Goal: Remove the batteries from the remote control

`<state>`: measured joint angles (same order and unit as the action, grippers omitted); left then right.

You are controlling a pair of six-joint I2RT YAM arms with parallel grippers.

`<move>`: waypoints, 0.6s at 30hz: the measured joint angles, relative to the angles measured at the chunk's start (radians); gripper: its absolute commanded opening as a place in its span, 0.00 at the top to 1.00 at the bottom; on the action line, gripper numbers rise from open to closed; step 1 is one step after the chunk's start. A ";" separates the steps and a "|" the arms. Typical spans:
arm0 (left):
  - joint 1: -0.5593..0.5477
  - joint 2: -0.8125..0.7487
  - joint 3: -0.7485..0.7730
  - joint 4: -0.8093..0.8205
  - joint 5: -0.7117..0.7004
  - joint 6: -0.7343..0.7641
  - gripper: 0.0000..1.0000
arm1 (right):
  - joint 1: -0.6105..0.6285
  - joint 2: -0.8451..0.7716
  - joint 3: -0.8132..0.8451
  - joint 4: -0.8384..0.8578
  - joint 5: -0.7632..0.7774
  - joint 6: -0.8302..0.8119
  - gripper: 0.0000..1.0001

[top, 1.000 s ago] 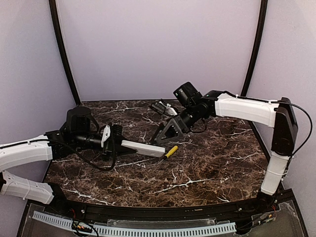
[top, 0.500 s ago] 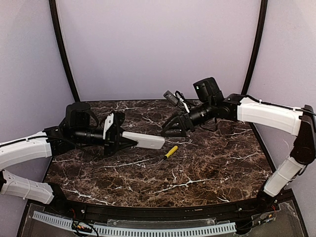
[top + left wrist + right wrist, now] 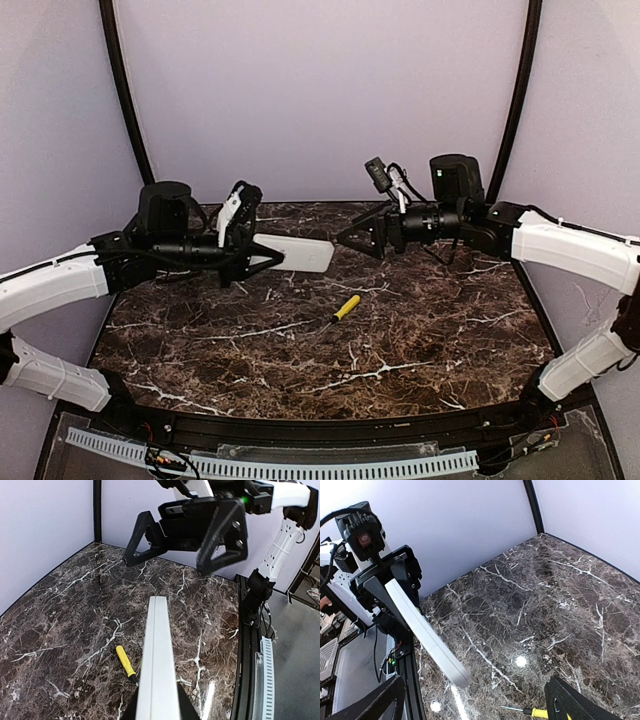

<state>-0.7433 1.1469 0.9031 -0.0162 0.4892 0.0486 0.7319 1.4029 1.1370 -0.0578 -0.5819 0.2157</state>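
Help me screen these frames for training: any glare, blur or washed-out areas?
Right wrist view: bright glare spots on the glossy table, wall washed out at upper left. Left wrist view: the remote looks soft where it nears the lens. Top view: even light, nothing noticeably blurred.

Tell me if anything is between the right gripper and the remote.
Nothing visible. The left gripper holds the remote in the air, its free end pointing at the open right gripper across a bare gap. The screwdriver lies on the table below, out of that line.
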 measured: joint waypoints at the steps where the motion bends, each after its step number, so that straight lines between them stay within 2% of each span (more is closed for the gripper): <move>1: 0.002 0.032 0.048 -0.023 -0.004 -0.023 1.00 | -0.001 -0.008 -0.006 0.008 0.018 0.005 0.02; 6: 0.026 0.188 0.204 -0.106 0.007 -0.126 1.00 | -0.006 -0.053 -0.046 0.018 0.097 0.027 0.01; 14: 0.100 0.235 0.206 -0.144 0.019 -0.257 1.00 | -0.014 -0.110 -0.108 0.025 0.185 0.056 0.01; 18: 0.205 0.224 0.190 -0.101 0.042 -0.332 1.00 | -0.015 -0.112 -0.110 0.027 0.201 0.060 0.01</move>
<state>-0.5381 1.3705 1.0927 -0.1177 0.5316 -0.2832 0.7170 1.2911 1.0271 -0.0303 -0.3809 0.2756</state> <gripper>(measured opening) 0.162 0.986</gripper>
